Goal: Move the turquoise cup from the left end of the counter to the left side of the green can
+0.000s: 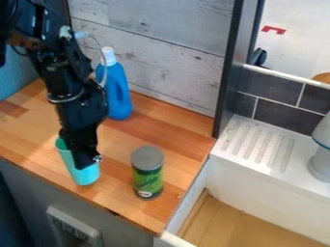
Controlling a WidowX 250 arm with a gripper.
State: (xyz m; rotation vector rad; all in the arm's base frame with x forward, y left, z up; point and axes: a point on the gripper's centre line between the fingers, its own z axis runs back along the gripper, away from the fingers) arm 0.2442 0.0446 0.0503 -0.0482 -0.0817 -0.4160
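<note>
The black gripper (86, 157) hangs down at the left of the wooden counter, overlapping a turquoise cup (86, 176). Part of the cup's rim and wall is hidden behind it, and I cannot tell whether it grips the cup. The cup leans slightly in view near the counter's front edge. To its right, a green can with a grey lid (147, 172) stands upright, apart from cup and gripper. Behind the arm stands a blue bottle with a white cap (118, 91), partly covered by the arm.
A wood-plank wall (168, 53) rises behind the counter (165, 130), with a dark upright post at its right end. Farther right are a white sink (270, 193) with a ridged drainboard and a grey-white object (322, 161) at the edge.
</note>
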